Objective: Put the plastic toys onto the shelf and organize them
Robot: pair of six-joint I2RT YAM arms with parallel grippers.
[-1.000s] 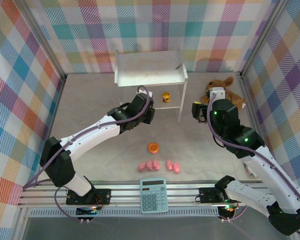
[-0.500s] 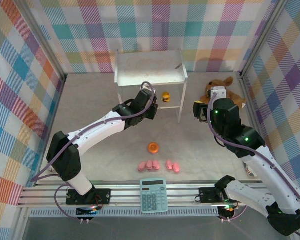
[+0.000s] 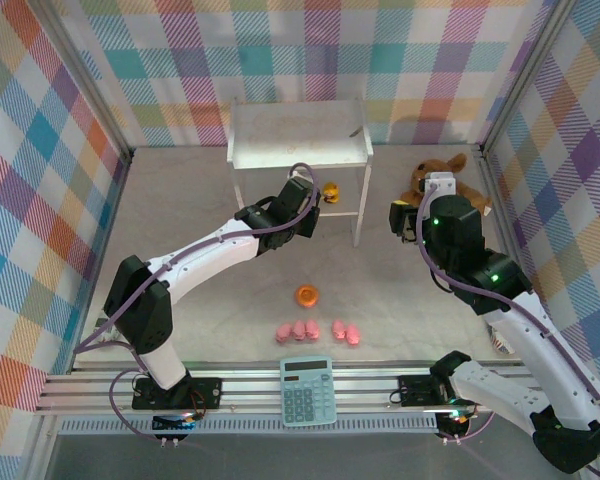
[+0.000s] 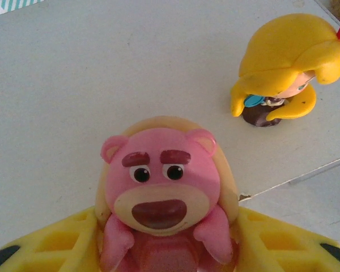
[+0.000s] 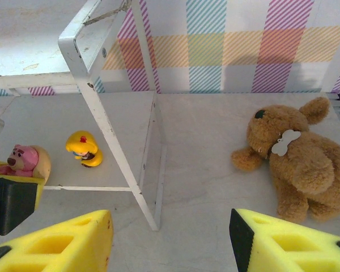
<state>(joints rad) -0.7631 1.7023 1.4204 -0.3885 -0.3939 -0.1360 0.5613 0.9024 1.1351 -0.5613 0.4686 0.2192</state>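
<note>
left arm: reached farther right and far, elbow swung right with it | left gripper (image 3: 304,207): moved in between the legs of the shelf (image 3: 300,150), carrying the pink bear figure (image 4: 161,192) clamped in its fingers | yellow figure (image 3: 331,192): the bear went from apart to just left of it | right gripper (image 3: 396,216): edged slightly far

The grey table (image 3: 180,200) carries the white shelf (image 3: 300,140) at its far middle, and a yellow toy (image 3: 331,192) stands on the shelf's lower board (image 5: 45,119). Toward the near side lie an orange ring (image 3: 306,294) and, nearer still, a row of pink toys (image 3: 298,331). A brown plush animal (image 3: 445,180) sits at the far right, and a teal calculator (image 3: 307,390) rests on the near rail
</note>
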